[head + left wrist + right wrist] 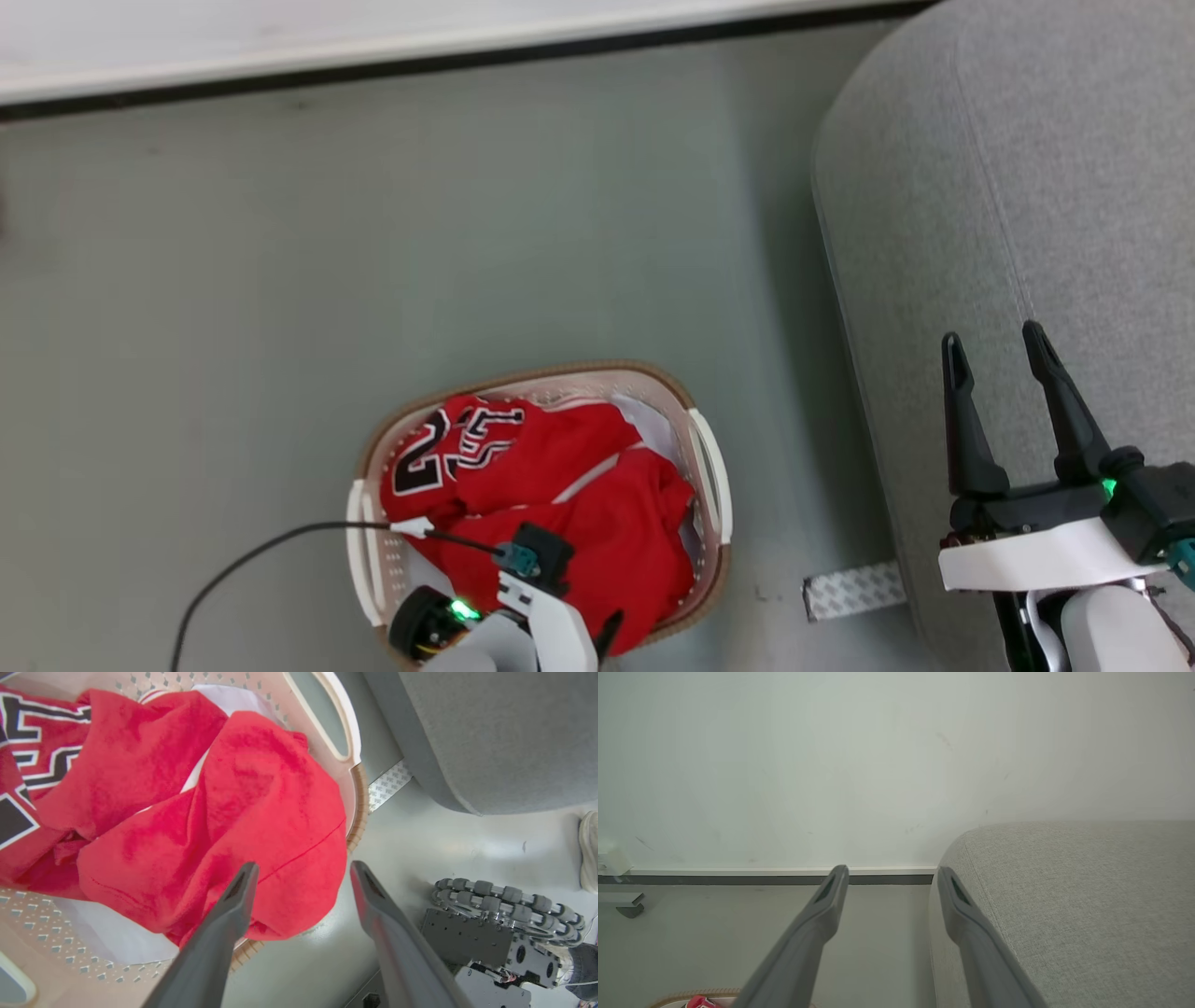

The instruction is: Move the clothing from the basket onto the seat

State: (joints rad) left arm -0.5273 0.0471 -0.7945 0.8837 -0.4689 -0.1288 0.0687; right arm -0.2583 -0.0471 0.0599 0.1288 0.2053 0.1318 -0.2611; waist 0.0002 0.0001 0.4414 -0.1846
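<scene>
The basket stands on the floor left of the seat, filled with the red clothing; a jersey with black numerals lies on its far left side. In the left wrist view my left gripper hangs open just above the clothing at the basket's brown rim, one finger over the red cloth, the other over the floor, nothing between them. My right gripper is open and empty above the seat's front edge.
A pale white cloth lies under the red garments. My wheeled base and a shoe are on the floor to the right. A tape strip lies between basket and seat. A black cable trails left. The wall's baseboard runs behind.
</scene>
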